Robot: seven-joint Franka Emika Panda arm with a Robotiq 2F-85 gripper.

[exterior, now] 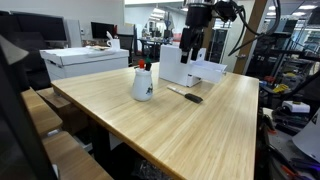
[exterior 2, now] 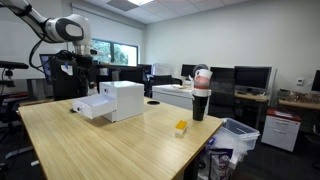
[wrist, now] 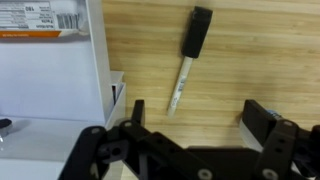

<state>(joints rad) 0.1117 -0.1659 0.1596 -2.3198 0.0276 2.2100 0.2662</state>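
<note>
Open gripper above a foam brush beside the white box

The gripper [wrist: 195,113] hangs with its jaws spread wide and nothing between them, over the wooden table [wrist: 265,50] just beside the white box [wrist: 50,85]. The foam brush [wrist: 186,58] lies flat on the table close to the box's side, apart from it, its black foam head [wrist: 197,25] pointing away from the gripper. An exterior view shows it near the box's front corner [exterior: 190,96]. It looks light, its handle stiff and smooth, and with its flat head it is unlikely to roll if nudged. The best hold is probably across the pale handle [wrist: 177,90] near mid-length, fingers square to its axis.
</note>
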